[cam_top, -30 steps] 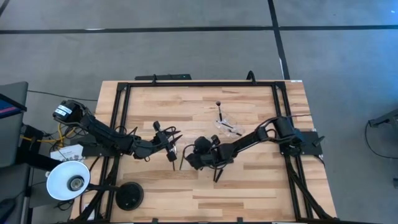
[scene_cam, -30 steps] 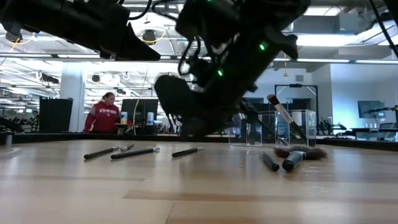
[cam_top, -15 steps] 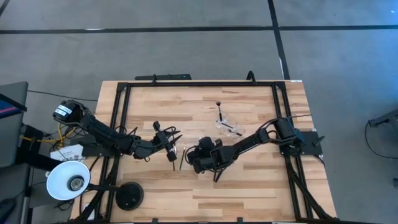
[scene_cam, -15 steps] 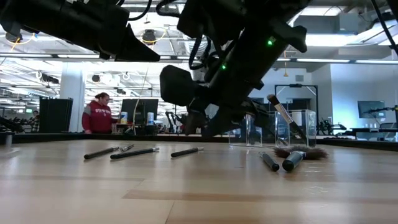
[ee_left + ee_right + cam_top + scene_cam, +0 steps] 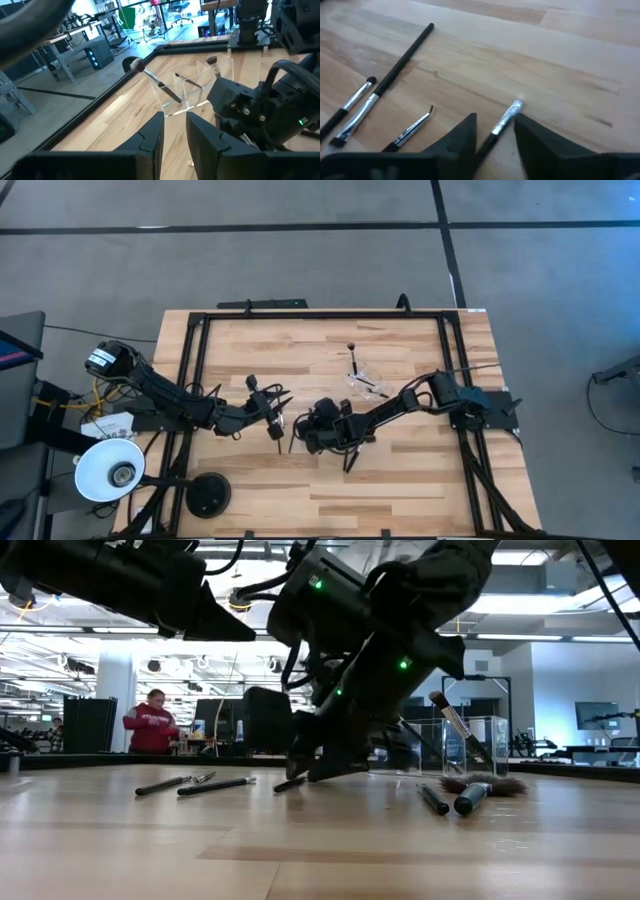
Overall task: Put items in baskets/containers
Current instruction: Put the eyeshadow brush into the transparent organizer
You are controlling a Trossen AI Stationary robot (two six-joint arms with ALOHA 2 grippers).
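My right gripper (image 5: 303,438) (image 5: 495,118) is down at the table near its middle, open. Its fingers stand on either side of a slim brush with a silver ferrule (image 5: 506,119), which lies flat on the wood (image 5: 300,782). More brushes lie close by (image 5: 402,62) (image 5: 352,100) (image 5: 412,129). The clear container (image 5: 365,385) (image 5: 186,90) stands farther back, with a round-headed brush (image 5: 150,75) leaning out of it. My left gripper (image 5: 278,423) (image 5: 174,117) hovers to the left of the right one, open by a narrow gap, holding nothing.
Two dark brushes (image 5: 175,782) (image 5: 215,784) lie to one side, and a fan-shaped brush (image 5: 485,784) with another (image 5: 432,798) to the other. A white lamp shade (image 5: 110,470) and a black round base (image 5: 208,495) sit at the table's near left corner. A person stands in the room behind.
My right gripper has sunk from above the wood until its fingertips are at the table, around the brush. It has tipped farther down and rolled a little. The brushes and the container have stayed where they were.
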